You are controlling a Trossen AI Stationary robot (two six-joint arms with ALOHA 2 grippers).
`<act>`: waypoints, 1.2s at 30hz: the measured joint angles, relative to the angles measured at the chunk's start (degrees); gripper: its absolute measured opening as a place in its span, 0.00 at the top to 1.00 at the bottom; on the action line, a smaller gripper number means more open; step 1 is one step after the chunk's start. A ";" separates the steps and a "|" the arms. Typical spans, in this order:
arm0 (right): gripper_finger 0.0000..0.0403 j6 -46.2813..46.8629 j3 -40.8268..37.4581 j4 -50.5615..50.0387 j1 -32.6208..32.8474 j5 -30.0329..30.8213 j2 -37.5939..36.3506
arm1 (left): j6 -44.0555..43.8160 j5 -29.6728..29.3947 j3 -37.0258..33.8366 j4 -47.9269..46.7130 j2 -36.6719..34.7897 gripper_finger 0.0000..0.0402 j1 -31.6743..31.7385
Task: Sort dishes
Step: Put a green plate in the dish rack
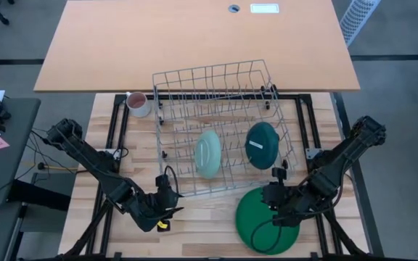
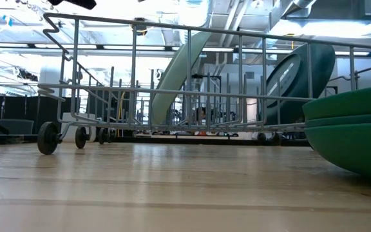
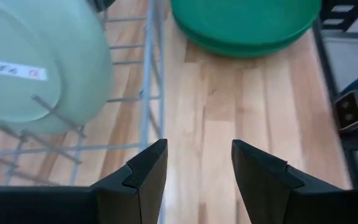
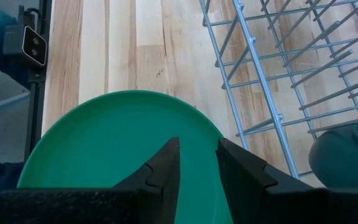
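On the wooden table [image 1: 209, 217], as seen from above, one wire dish rack [image 1: 220, 127] is set, and two plates are stood on edge inside it: one pale mint plate [image 1: 208, 154] to the left and one dark teal plate [image 1: 262, 144] to the right. A stack of large dark green plates [image 1: 265, 221] is laid on the near right of the table, just outside the rack. One pinkish-white mug [image 1: 138, 104] is placed at the rack's far left corner. The left gripper [image 1: 167, 208] is held near the rack's near left corner, and the right gripper [image 1: 276, 206] is held over the green stack.

In the low view, the rack [image 2: 172, 84] is seen with both upright plates, the mint one [image 2: 176, 77] and the teal one [image 2: 298, 80]; at the right edge the green stack [image 2: 353, 132] is shown, with at least two rims counted.

In the left wrist view, the left gripper [image 3: 197, 171] is shown partly open and empty, beside the rack's wire edge.

In the right wrist view, the right gripper [image 4: 196, 163] is shown narrowly parted above the top green plate [image 4: 104, 143]; the plate is not gripped.
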 joint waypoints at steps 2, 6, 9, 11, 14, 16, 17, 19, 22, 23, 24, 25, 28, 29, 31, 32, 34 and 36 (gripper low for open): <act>0.72 0.02 0.00 0.00 0.00 0.00 -0.02 | -0.73 -0.86 0.00 -1.36 0.00 0.57 0.00; 0.72 0.02 0.00 0.00 0.00 0.00 -0.02 | -1.14 -1.52 0.07 -3.00 0.00 0.57 0.00; 0.72 0.04 0.00 0.08 0.00 0.00 -0.02 | -1.26 -2.18 0.10 -4.24 -0.02 0.57 0.00; 0.72 0.08 0.00 1.39 0.00 -0.21 -0.02 | -1.80 -2.66 0.11 -5.40 -0.02 0.57 0.00; 0.72 0.18 0.67 6.60 0.00 -1.85 -0.02 | -3.55 -3.31 0.09 -8.34 -0.02 0.57 0.02; 0.72 -0.07 1.89 9.87 0.00 -2.79 -0.03 | -4.71 -4.23 0.09 -10.06 -0.02 0.57 0.02; 0.72 -0.29 2.43 11.31 0.08 -2.84 -0.07 | -5.08 -4.37 0.09 -10.78 -0.02 0.57 0.02; 0.72 -0.48 3.34 12.69 0.61 -2.84 -0.09 | -5.88 -4.38 0.09 -11.96 -0.02 0.57 0.02; 0.72 -1.49 3.90 13.27 1.42 -2.86 -0.09 | -6.37 -4.84 0.09 -13.31 -0.02 0.57 0.02; 0.72 -2.29 3.93 13.34 1.71 -2.86 -0.09 | -6.45 -5.02 0.09 -13.82 -0.02 0.57 0.02; 0.72 -3.11 3.93 13.24 1.94 -2.87 -0.08 | -6.71 -5.24 0.09 -14.30 -0.02 0.57 0.02; 0.72 -3.40 3.93 13.20 2.19 -2.87 -0.04 | -7.06 -5.70 0.09 -14.79 -0.02 0.57 0.02; 0.72 -3.48 3.93 13.27 2.82 -2.89 -0.02 | -8.07 -6.59 0.09 -16.34 -0.02 0.57 -0.01; 0.72 -3.48 3.93 13.27 2.84 -2.90 -0.02 | -8.44 -6.69 0.09 -16.86 -0.02 0.58 -0.02; 0.72 -3.48 3.93 13.27 3.00 -2.91 -0.02 | -8.88 -6.88 0.09 -17.91 -0.02 0.59 0.00; 0.72 -3.48 3.93 13.27 3.19 -2.91 -0.02 | -9.10 -6.93 0.09 -18.42 -0.02 0.60 0.00; 0.72 -3.48 3.93 13.25 3.23 -2.91 -0.02 | -9.93 -6.91 0.09 -19.28 -0.02 0.61 0.00; 0.72 -3.48 3.93 13.25 3.26 -2.91 -0.02 | -10.62 -6.88 0.09 -20.27 -0.02 0.63 0.00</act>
